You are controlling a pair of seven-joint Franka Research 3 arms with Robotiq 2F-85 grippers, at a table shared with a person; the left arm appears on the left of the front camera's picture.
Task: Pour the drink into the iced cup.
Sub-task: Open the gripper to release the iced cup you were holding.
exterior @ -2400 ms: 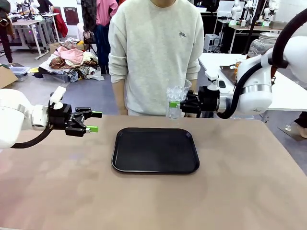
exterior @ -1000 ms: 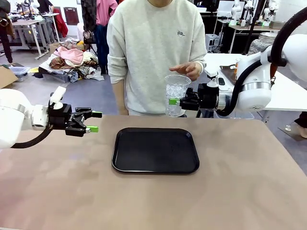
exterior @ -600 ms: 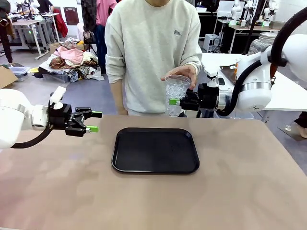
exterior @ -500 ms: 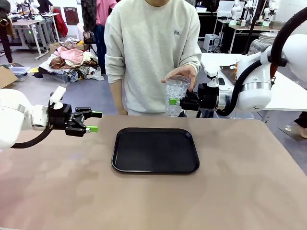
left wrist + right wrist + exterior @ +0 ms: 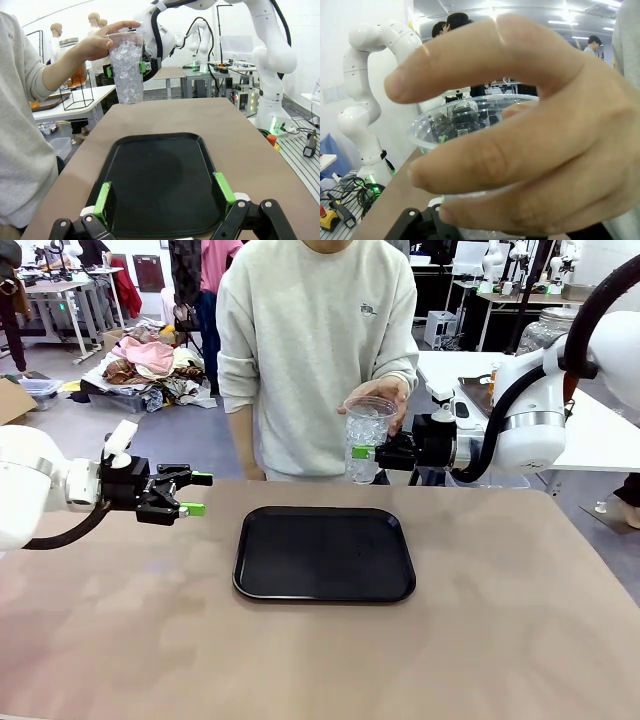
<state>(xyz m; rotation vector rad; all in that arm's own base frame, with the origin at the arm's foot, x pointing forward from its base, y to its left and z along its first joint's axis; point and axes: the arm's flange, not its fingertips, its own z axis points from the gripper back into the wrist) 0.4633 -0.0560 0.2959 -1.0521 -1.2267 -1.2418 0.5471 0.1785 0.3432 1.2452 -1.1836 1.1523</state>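
Room: a busy workshop lay behind the table (image 5: 520, 640), with heaps of clothes on the floor and other benches farther back.
Table: a tan top; its near part was bare.
Tray: a black tray (image 5: 324, 553) lay flat at the middle of the table, with nothing on it.
Left claw: the left claw (image 5: 190, 494) hung over the table's left side, well apart from the tray, its jaws spread wide and holding nothing; in its own wrist view its green pads (image 5: 103, 196) framed the tray's near edge.
Right claw: the right claw (image 5: 362, 453) reached in from the right beyond the far edge of the table, clenched on the lower part of the cup (image 5: 368, 438).
Cup: a clear plastic cup packed with ice, upright, held in the air above the far edge of the table, beyond the tray.
Person's hand: the hand (image 5: 385, 398) was curled over the cup's rim from behind, fingers touching it; in the right wrist view it (image 5: 530, 145) covered most of the rim.
Person: stood at the far side in a pale grey sweatshirt (image 5: 315, 350).
Drink jar: a big clear glass jar (image 5: 545, 332) with a silver lid stood on a white table far right behind the right arm; its contents could not be told.
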